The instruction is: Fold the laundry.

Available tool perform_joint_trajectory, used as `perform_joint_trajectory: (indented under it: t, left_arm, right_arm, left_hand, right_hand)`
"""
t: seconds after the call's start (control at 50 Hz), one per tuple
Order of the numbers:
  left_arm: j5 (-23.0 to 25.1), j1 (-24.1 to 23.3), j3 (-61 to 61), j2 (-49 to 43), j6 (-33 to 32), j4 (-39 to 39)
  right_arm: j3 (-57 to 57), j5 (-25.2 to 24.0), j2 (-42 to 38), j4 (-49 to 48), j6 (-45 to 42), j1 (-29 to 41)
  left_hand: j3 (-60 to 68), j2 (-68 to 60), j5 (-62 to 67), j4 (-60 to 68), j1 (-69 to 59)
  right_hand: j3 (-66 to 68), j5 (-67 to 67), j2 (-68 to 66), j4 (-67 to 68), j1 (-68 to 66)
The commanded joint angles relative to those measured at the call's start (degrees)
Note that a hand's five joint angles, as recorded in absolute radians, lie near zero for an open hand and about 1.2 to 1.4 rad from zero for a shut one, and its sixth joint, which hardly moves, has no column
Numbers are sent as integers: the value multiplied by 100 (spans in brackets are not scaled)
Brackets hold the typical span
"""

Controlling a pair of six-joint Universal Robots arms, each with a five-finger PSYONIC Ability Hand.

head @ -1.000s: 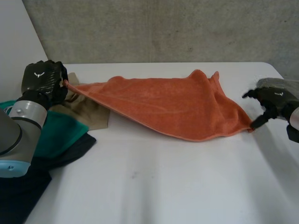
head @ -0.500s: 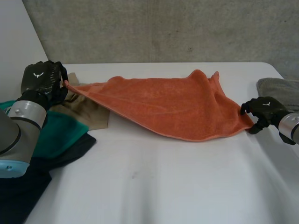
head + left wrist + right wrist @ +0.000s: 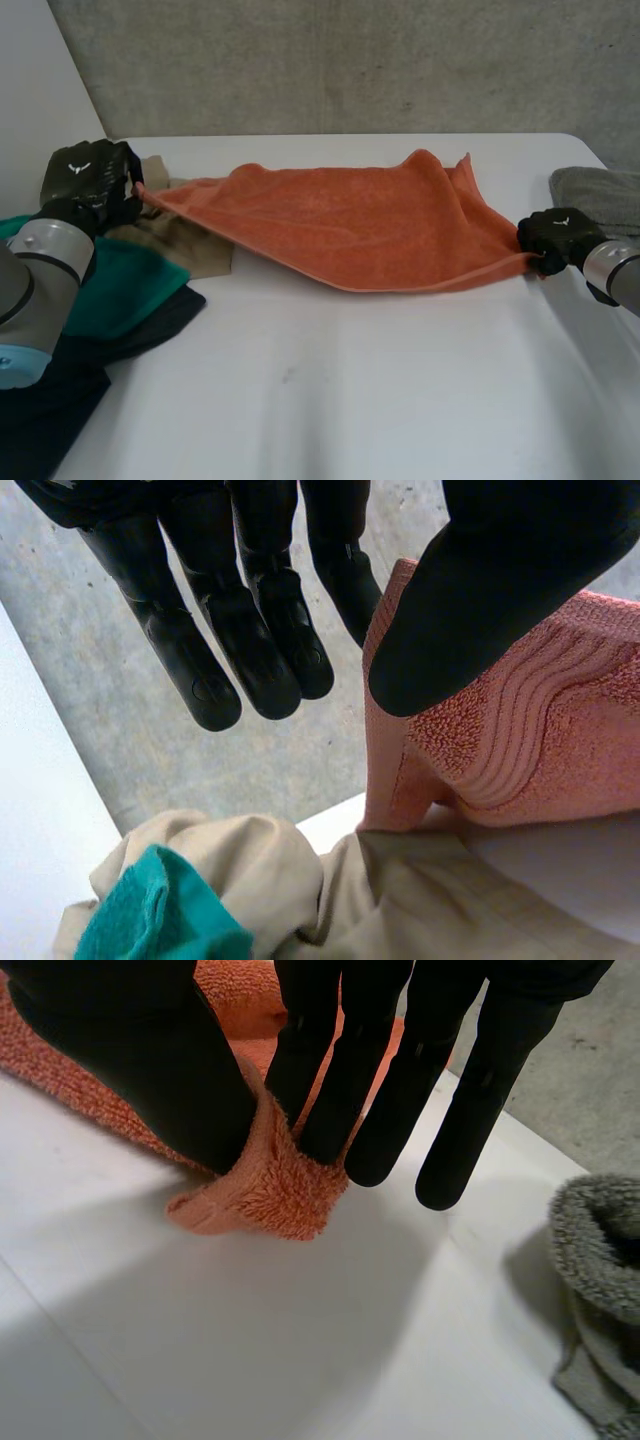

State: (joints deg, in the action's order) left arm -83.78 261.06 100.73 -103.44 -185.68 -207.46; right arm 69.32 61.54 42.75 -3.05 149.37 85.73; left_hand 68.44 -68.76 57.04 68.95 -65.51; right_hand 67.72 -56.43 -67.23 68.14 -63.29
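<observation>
Orange towel (image 3: pixel 350 225): likely soft, limp, light; best held by corners.
Left hand (image 3: pixel 88 178): fingers pinch one corner.
Right hand (image 3: pixel 553 231): fingers pinch opposite corner.

left hand (image 3: pixel 500 580) pinches orange towel (image 3: pixel 545 740) over beige cloth (image 3: pixel 420 900).

No readable text or numbers; only small white emblem (image 3: pixel 78 168) on back of each hand (image 3: pixel 97 186).
</observation>
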Motion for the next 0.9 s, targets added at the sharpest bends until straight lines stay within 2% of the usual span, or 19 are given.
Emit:
perform_joint_trajectory:
  t: [0.02,0.12,0.16,0.18,0.24,0.26,0.32,0.38,0.44,0.52,0.54,0.58,0.66,0.74,0.9]
  left_arm:
    - [10,146,-62,394,-301,1372]
    - [282,480,-53,922,-1170,3165]
    - [449,612,-18,1089,-1469,3719]
    - [632,752,8,1237,-1801,4331]
    - [871,911,70,1396,-2199,5125]
    - [1046,990,113,1467,-2426,5624]
    - [1380,1017,193,1485,-2744,6312]
    - [1487,947,193,1424,-2789,6218]
    - [1347,807,105,1108,-2658,5779]
    - [864,499,-219,598,-2350,5199]
    - [619,368,-386,397,-2237,4972]
    - [468,262,-580,185,-2130,4769]
    - [47,-2,-1246,-455,-2007,4075]
    - [-296,-143,-1817,-1000,-1981,3583]
    - [-745,-442,-2908,-1924,-1998,3203]
  right_arm:
    - [406,7,646,321,-408,-100]
    - [942,121,1692,1261,-1594,-425]
    - [1092,252,1964,1726,-2085,-557]
    - [1232,462,2209,2242,-2601,-714]
    - [1408,788,2519,3097,-3360,-917]
    - [1505,928,2676,3613,-3789,-988]
    - [1532,930,2730,4057,-4109,-1023]
    - [1514,833,2660,3944,-3960,-988]
    - [1400,798,2397,3663,-3741,-953]
    - [1163,815,2081,3355,-3486,-795]
    - [1032,815,1949,3224,-3355,-699]
    - [882,824,1817,3030,-3196,-602]
    - [504,824,1536,2389,-2616,-400]
    - [144,842,1176,1345,-2124,-180]
    - [-463,1000,402,-239,-1851,163]
  left_hand:
    - [1156,-1124,1296,1105,-1449]
    - [1156,-1124,1296,1105,-1449]
    - [1156,-1124,1296,1105,-1449]
    - [1156,-1124,1296,1105,-1449]
    - [1156,-1124,1296,1105,-1449]
    - [1156,-1124,1296,1105,-1449]
    - [1156,-1124,1296,1105,-1449]
    - [1156,-1124,1296,1105,-1449]
    - [1156,-1124,1296,1105,-1449]
    - [1156,-1124,1296,1105,-1449]
    - [1156,-1124,1296,1105,-1449]
    - [1156,-1124,1296,1105,-1449]
    - [1156,-1124,1296,1105,-1449]
    - [1156,-1124,1296,1105,-1449]
    - [1156,-1124,1296,1105,-1449]
  right_hand:
    - [1228,-1357,-1277,1186,-1671]
    - [1228,-1357,-1277,1186,-1671]
    - [1228,-1357,-1277,1186,-1671]
    - [1228,-1357,-1277,1186,-1671]
    - [1228,-1357,-1277,1186,-1671]
    - [1228,-1357,-1277,1186,-1671]
    - [1228,-1357,-1277,1186,-1671]
    - [1228,-1357,-1277,1186,-1671]
    - [1228,-1357,-1277,1186,-1671]
    - [1228,-1357,-1277,1186,-1671]
    - [1228,-1357,-1277,1186,-1671]
    - [1228,-1357,-1277,1186,-1671]
    - [1228,-1357,-1277,1186,-1671]
    - [1228,-1357,-1277,1186,-1671]
    - [1228,-1357,-1277,1186,-1671]
